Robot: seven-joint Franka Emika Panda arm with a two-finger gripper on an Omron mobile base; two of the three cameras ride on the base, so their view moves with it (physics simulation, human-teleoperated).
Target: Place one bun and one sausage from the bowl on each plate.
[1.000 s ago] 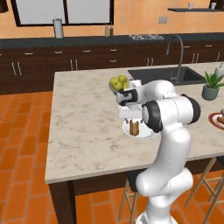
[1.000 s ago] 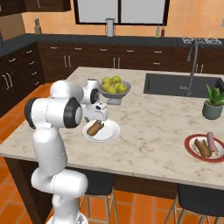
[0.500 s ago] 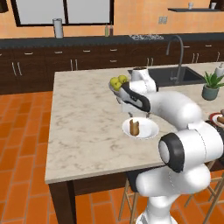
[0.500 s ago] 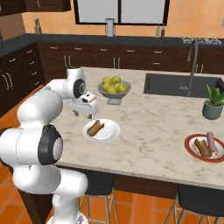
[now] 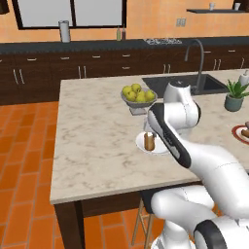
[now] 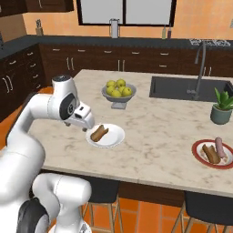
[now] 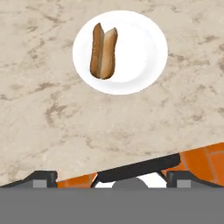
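Since the bun [image 7: 103, 51] lying on the white plate [image 7: 148, 52] looks light and soft, it should be gripped gently across its narrow width. The gripper [image 6: 85, 124] is open; nothing is seen held.

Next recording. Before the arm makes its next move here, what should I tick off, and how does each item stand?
1. End effector free to pick: ok, fingertips apart, nothing between them.
2. Red-rimmed plate complete: ok, bun and sausage lie on it.
3. White plate complete: not ok, only a split bun.
4. Source of the next sausage: cannot tell.
5. Fruit bowl apart from the white plate: ok.
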